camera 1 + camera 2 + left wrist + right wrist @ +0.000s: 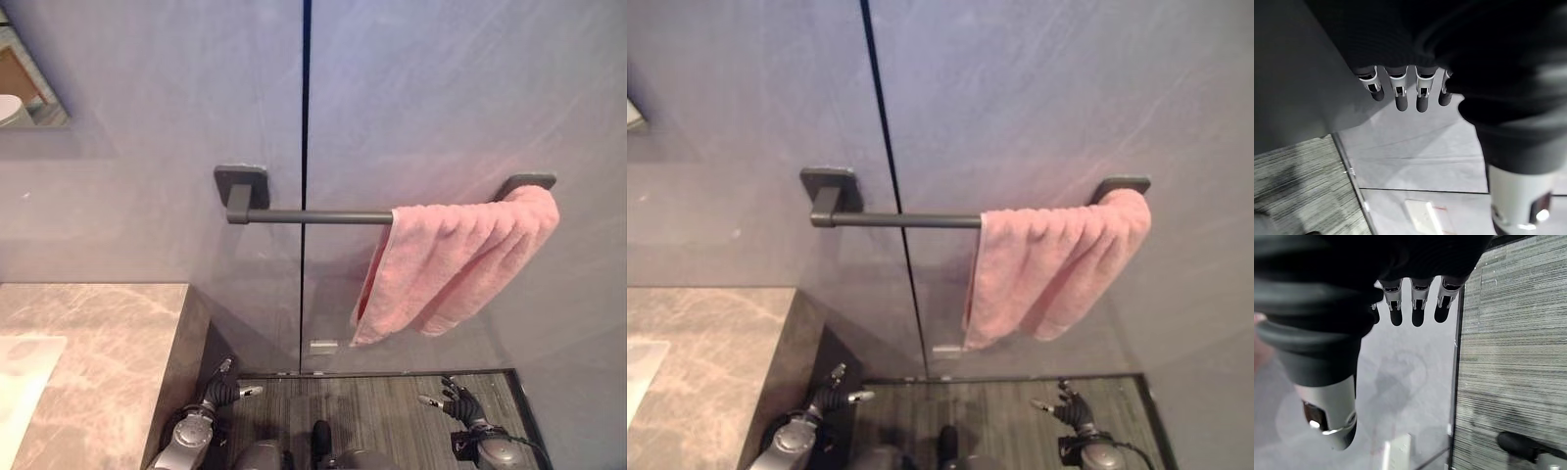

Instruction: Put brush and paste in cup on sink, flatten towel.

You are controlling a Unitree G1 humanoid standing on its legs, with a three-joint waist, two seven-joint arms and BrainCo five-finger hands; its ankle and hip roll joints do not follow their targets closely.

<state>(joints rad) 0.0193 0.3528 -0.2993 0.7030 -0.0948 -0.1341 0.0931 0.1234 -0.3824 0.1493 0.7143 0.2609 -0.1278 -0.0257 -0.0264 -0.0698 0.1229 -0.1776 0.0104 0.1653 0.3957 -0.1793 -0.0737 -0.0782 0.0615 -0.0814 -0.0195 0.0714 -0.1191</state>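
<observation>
In the left eye view the pink towel (pixel 458 262) hung bunched at the right end of the dark rail (pixel 318 216), just beside the rail's right bracket, with the marble bench (pixel 93 343) below the rail's left end and both arms low under the rail; no brush, paste or cup appeared. The left wrist view showed the left robot hand (pixel 1405 90) relaxed and holding nothing, and the right wrist view showed the right robot hand (pixel 1415 308) likewise loose and empty. A one-sided pull along the rail would likely drag the towel off its end instead of spreading it.
</observation>
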